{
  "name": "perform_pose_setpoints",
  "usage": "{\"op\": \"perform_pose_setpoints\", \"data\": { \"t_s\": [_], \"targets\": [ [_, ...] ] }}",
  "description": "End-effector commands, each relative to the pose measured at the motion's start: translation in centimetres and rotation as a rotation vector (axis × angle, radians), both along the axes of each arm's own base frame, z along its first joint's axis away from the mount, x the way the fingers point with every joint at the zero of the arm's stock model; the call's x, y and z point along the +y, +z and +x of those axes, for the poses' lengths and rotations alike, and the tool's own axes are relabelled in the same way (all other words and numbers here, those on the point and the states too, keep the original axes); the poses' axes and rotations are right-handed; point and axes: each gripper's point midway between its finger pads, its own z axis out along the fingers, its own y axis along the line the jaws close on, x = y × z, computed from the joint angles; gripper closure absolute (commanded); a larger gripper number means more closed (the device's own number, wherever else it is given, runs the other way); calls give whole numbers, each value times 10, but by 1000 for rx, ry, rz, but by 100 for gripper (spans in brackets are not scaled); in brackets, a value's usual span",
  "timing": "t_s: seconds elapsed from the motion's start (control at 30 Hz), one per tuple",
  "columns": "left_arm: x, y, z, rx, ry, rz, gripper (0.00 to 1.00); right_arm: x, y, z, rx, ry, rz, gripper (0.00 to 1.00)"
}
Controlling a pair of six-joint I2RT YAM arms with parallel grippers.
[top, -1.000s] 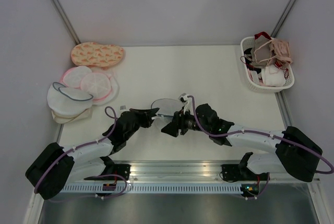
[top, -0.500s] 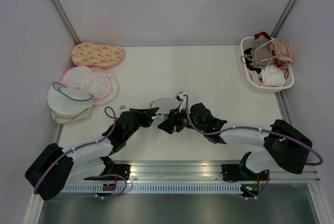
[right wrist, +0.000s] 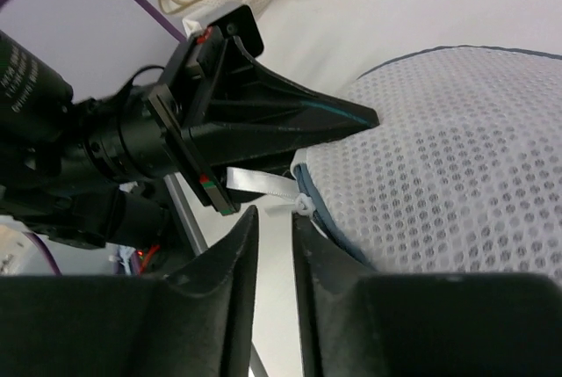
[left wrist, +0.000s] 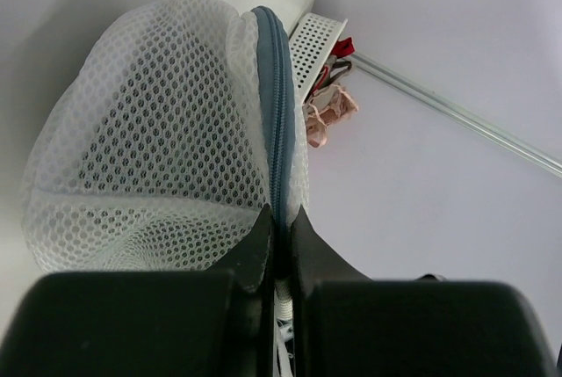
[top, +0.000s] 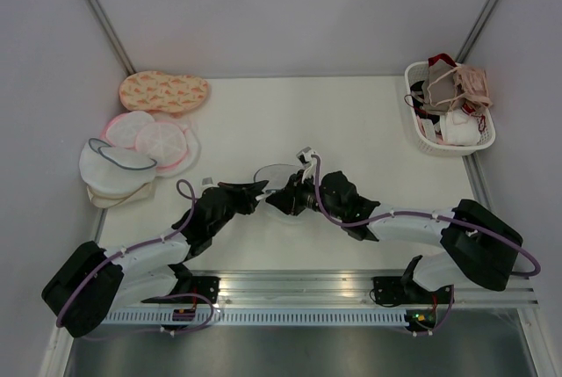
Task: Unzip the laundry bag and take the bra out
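Observation:
The laundry bag (top: 279, 173), a white mesh dome with a grey-blue zipper rim, lies mid-table near the front. My left gripper (top: 260, 188) is shut on its rim; in the left wrist view the fingertips (left wrist: 263, 223) pinch the zipper band (left wrist: 279, 122) of the bag (left wrist: 158, 148). My right gripper (top: 277, 202) sits at the bag's near edge beside the left one. In the right wrist view its jaws (right wrist: 272, 219) stand narrowly apart and empty, just short of a white ribbon pull (right wrist: 259, 184) at the zipper. The bag (right wrist: 457, 148) is zipped. The bra is hidden; the mesh only looks dark inside.
A pile of round mesh bags (top: 118, 166), pink-rimmed ones (top: 160, 138) and an orange patterned one (top: 164, 91) lies at the far left. A white basket (top: 428, 138) of bras stands at the far right, and also shows in the left wrist view (left wrist: 316, 39).
My right gripper has moved forward to the bag's near edge, close to the left gripper. The left gripper and the bag have stayed put.

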Motion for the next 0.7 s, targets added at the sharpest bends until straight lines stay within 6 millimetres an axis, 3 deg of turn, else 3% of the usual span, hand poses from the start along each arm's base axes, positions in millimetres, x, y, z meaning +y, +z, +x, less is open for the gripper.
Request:
{"op": "perform_pose_setpoints", "data": {
  "t_s": [0.0, 0.13, 0.43, 0.67],
  "targets": [
    [-7, 11, -4, -15, -27, -61, 98, 13, 39, 13, -82, -18, 99, 76],
    [-6, 11, -5, -16, -27, -64, 98, 10, 34, 13, -74, -26, 80, 100],
    [2, 8, -6, -25, 4, -60, 98, -15, 11, 3, -23, -56, -39, 99],
    [2, 5, -4, -24, 7, -44, 98, -38, 11, -5, -24, -96, -66, 100]
  ]
}}
